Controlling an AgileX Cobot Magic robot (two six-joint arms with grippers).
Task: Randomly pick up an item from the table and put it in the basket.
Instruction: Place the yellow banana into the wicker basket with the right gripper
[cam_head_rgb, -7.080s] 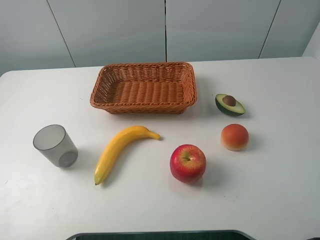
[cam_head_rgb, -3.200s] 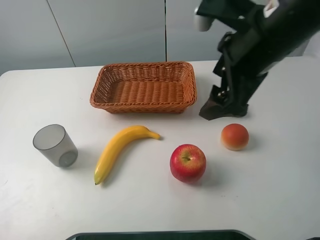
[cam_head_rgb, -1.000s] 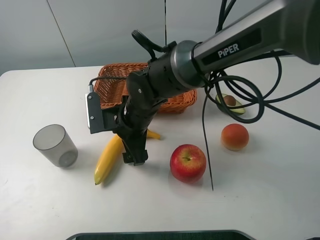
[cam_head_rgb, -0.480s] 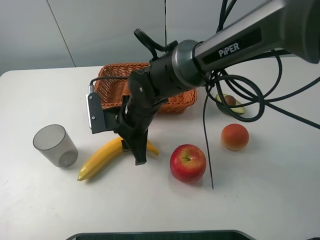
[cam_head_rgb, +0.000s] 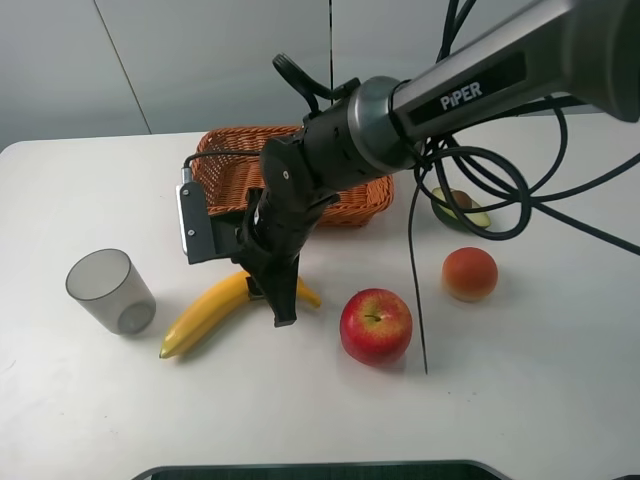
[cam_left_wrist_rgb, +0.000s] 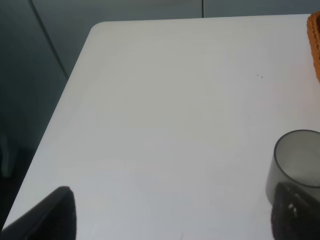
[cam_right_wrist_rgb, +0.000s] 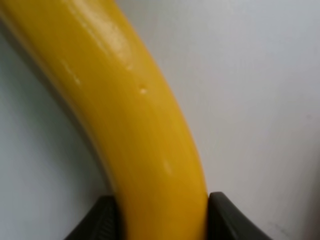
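Note:
The yellow banana (cam_head_rgb: 205, 315) lies on the white table (cam_head_rgb: 520, 400) in front of the wicker basket (cam_head_rgb: 212, 168). My right gripper (cam_head_rgb: 277, 297) has reached across the middle and is shut on the banana near its stem end. The right wrist view shows the banana (cam_right_wrist_rgb: 135, 115) filling the gap between the two dark fingers (cam_right_wrist_rgb: 97, 220). The banana is still resting on the table. My left gripper (cam_left_wrist_rgb: 170, 220) is out of the high view. Its dark fingertips (cam_left_wrist_rgb: 47, 215) stand wide apart with nothing between them.
A grey translucent cup (cam_head_rgb: 110, 290) stands left of the banana and also shows in the left wrist view (cam_left_wrist_rgb: 297, 165). A red apple (cam_head_rgb: 376, 325), a round orange-red fruit (cam_head_rgb: 469, 273) and a half avocado (cam_head_rgb: 462, 208) sit to the right. Cables hang by the apple.
My right gripper has come down and shut on the banana. The banana's free end has swung to the left and away from the front edge.

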